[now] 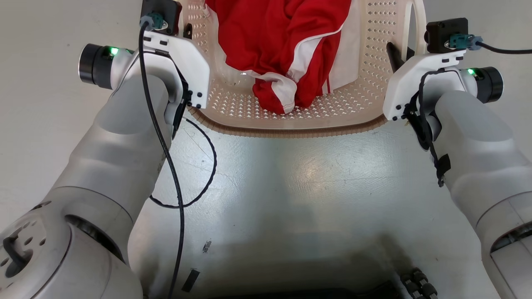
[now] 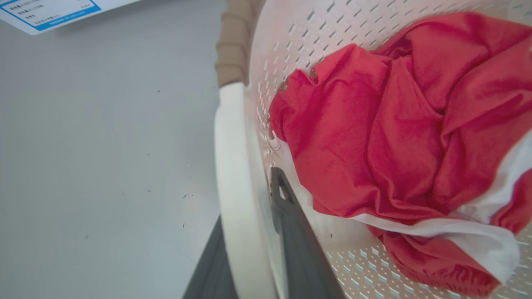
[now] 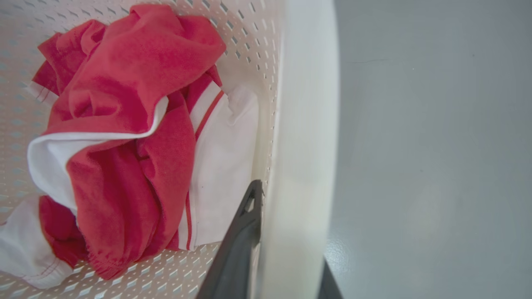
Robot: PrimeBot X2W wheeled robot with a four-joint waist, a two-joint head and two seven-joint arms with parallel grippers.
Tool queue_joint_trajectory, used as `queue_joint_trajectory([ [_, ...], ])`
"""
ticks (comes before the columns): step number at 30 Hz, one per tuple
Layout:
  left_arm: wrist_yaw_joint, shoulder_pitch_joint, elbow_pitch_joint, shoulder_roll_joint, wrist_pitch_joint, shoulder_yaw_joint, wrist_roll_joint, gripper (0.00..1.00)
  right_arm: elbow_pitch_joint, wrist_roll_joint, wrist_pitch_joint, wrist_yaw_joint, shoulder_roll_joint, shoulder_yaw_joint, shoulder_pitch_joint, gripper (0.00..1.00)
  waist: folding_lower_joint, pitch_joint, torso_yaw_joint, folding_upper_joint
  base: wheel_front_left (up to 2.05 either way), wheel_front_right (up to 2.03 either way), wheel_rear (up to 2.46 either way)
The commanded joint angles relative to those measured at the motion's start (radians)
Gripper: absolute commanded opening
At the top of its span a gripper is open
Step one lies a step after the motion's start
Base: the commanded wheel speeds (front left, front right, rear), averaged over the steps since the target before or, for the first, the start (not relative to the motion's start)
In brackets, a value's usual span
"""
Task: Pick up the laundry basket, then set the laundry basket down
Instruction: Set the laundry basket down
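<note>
Perhaps a lab laundry area: scuffed grey floor, blue-bordered printed sheet, the laundry basket holding clothes.

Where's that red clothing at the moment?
The red garment lies crumpled inside the laundry basket, top middle of the head view, between the left gripper and right gripper clamped on its sides.

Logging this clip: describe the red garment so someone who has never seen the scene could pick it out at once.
Above the grey floor straight ahead of the robot is the cream perforated laundry basket with a brown rim. Crumpled inside it is the red garment. Its bright red cloth with white trim stands out against the pale plastic around it.
</note>
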Motion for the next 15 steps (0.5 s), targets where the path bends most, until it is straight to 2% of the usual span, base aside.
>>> queue_joint_trajectory([
  [1,0.008,0.009,-0.001,0.017,0.006,-0.001,0.001,0.0,-0.019,-0.025,-0.016,0.015,0.04,0.009,0.022,0.0,0.0,0.002,0.0,-0.0001,0.0,0.0,0.0],
  [15,0.011,0.015,0.001,0.011,0.032,-0.012,-0.008,0.0,-0.019,-0.098,-0.019,0.015,0.042,-0.06,0.031,0.0,0.0,0.0,0.015,-0.0001,0.0,0.0,0.0],
])
